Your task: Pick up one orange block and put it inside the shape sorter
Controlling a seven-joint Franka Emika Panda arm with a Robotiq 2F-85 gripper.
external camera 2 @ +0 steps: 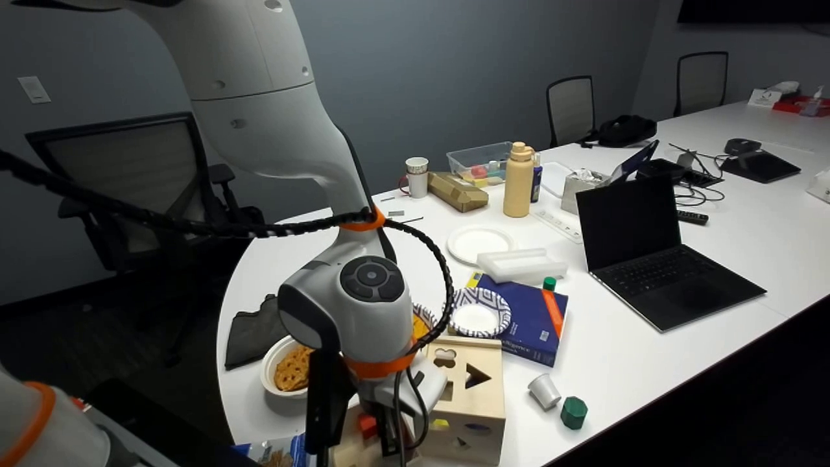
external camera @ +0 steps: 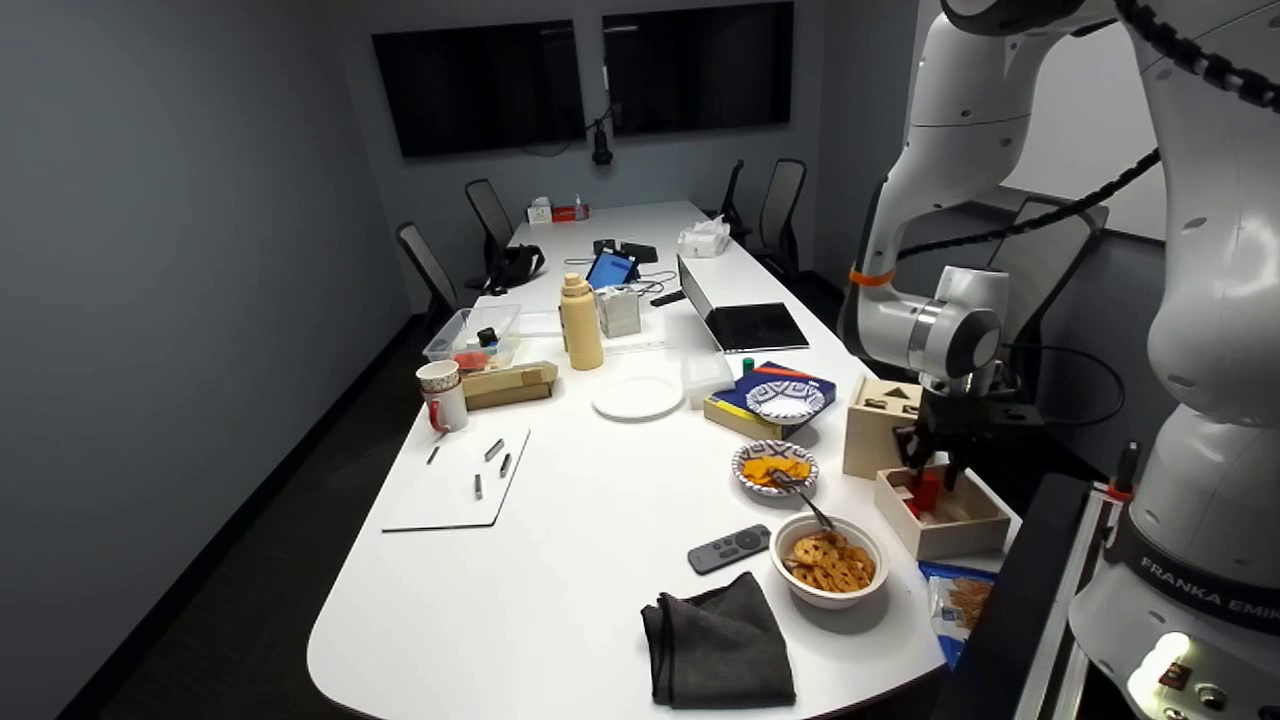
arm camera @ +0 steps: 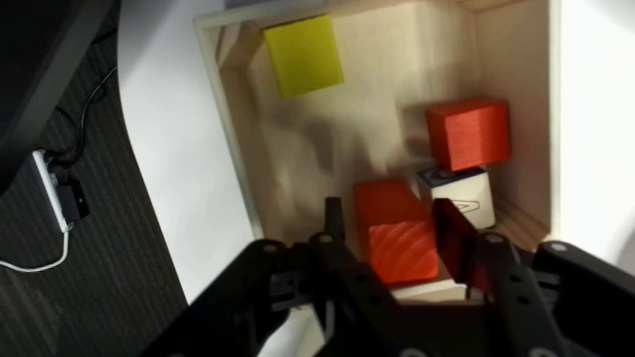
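Orange-red block (arm camera: 403, 250) with a grooved face: inside the shallow wooden tray (external camera: 965, 540), near the wall low in the wrist view. Gripper (arm camera: 390, 214) is down at the tray, fingers apart, one each side of this block, nothing clamped that shows. Finger nearest the white block (arm camera: 464, 198) looks snug, contact unclear; more gap on the opposite side. Step in hand, judged: grasping. Centre over the block first, then bring both fingers in squarely, else it may get dragged or twisted; keep the white block out of the pinch. Lift straight up till clear of the tray walls. Another orange-red block (arm camera: 471, 134) and a yellow block (arm camera: 305, 57) lie farther along inside the tray, leave those alone. Shape sorter (external camera 2: 470, 403) stands just beside the tray on the desk (external camera: 560, 620), cut-out holes on its top. Block's outline isn't clear enough to name its hole; expect to line up by turning the wrist, then lower gently.
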